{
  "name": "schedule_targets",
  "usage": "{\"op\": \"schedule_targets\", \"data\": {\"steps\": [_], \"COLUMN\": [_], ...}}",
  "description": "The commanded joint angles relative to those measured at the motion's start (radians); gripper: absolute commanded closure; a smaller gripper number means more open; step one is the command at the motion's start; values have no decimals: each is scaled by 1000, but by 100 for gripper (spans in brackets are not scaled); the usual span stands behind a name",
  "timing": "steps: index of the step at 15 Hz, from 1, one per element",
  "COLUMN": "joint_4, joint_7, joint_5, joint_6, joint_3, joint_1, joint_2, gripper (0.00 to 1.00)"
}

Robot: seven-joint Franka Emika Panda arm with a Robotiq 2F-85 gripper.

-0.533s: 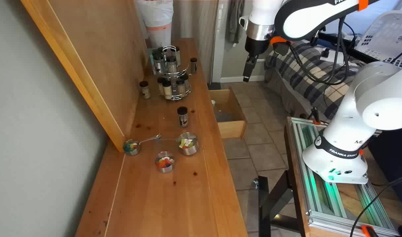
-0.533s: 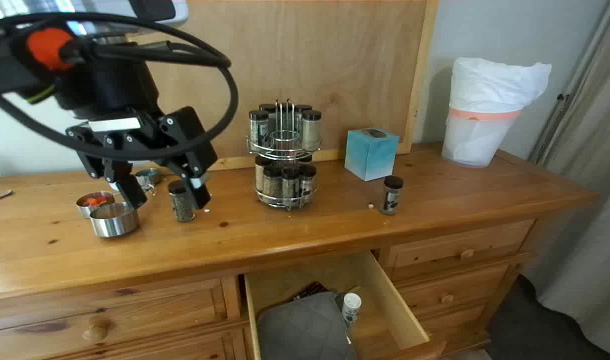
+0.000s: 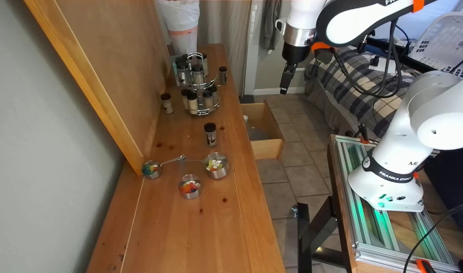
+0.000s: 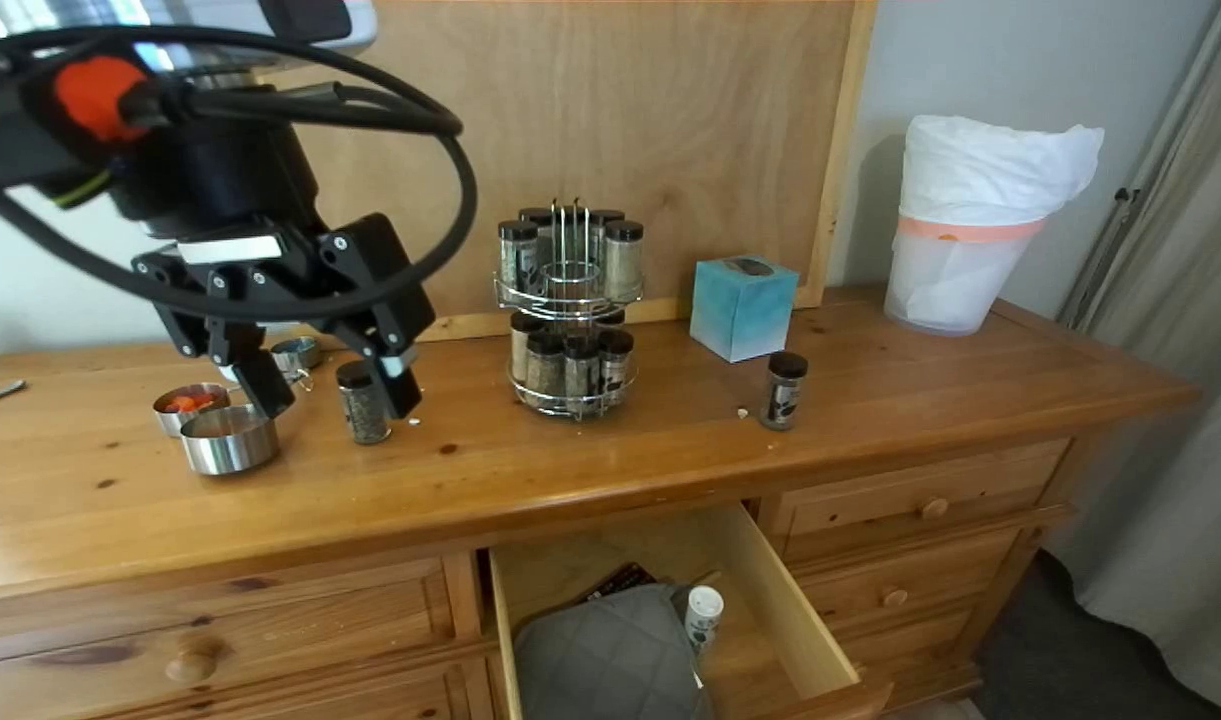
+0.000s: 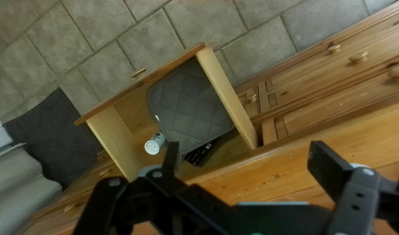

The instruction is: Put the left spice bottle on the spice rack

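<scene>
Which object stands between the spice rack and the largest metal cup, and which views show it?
The left spice bottle stands between the spice rack and the largest metal cup; both exterior views show it.

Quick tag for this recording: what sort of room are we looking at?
Probably a bedroom in a home. An exterior view shows a plaid-covered bed and what looks like a white laundry basket; a wooden dresser shows in both exterior views.
</scene>
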Motion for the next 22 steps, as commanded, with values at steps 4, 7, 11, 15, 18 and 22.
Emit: {"op": "schedule_targets", "data": {"steps": [4, 7, 11, 15, 18, 22], "joint_4": [2, -40, -105, -94, -96, -97], "joint_7": [5, -114, -245, -388, -533, -706], "joint_5": [-6, 84, 199, 260, 364, 618], "joint_6": [-4, 102, 279, 528, 685, 819], "joint_3": [-10, -38, -60, -109, -179, -309], "joint_1": [11, 115, 241, 314, 394, 565], "joint_2": [-1, 21, 81, 213, 308, 390], "gripper": [0, 0, 0, 0, 0, 0]}}
